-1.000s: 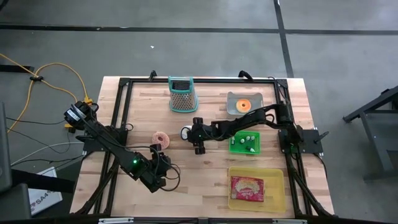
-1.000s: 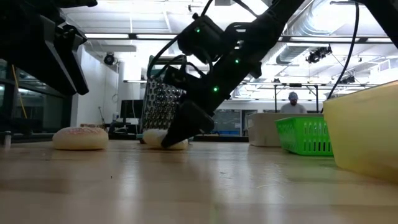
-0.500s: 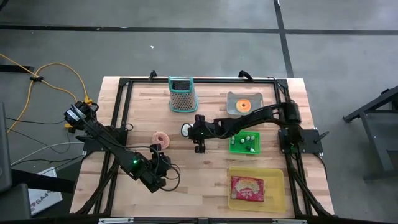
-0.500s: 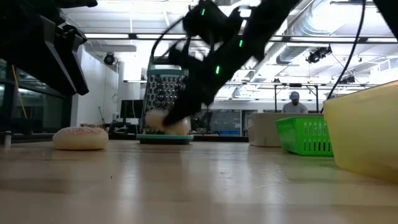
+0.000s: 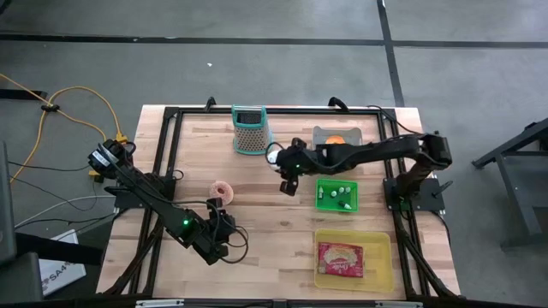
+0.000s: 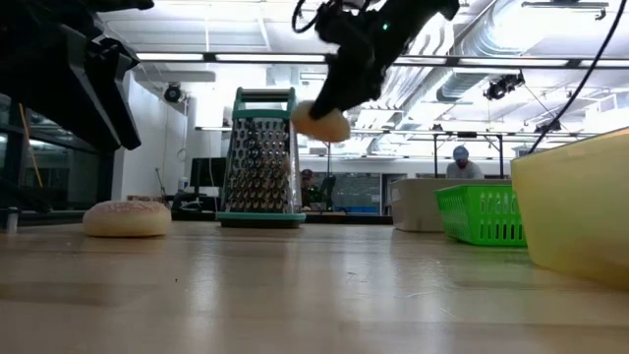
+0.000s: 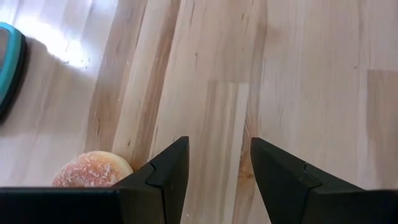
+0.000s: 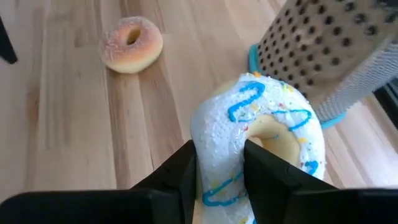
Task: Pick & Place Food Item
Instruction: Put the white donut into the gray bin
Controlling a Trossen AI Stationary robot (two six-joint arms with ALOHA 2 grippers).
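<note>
The right gripper [image 8: 219, 163] is closed on a white-iced donut [image 8: 261, 140] with blue squiggles, its fingers pinching one side of the ring. The donut hangs in the air just beside the metal grater [image 5: 250, 128], on the side toward the grey tray [image 5: 324, 135]. From above, the donut [image 5: 274, 155] is mostly hidden by the gripper, with only a pale edge showing. The lower part of the ring is cut off in the right wrist view.

A sugared donut [image 5: 223, 188] lies on the table [image 5: 197, 137], in front of the grater and well apart from it.

The left gripper [image 7: 217, 180] hovers near the sugared donut with its fingers spread and nothing between them; in its wrist view that donut [image 7: 93, 170] is partly hidden behind one finger.
</note>
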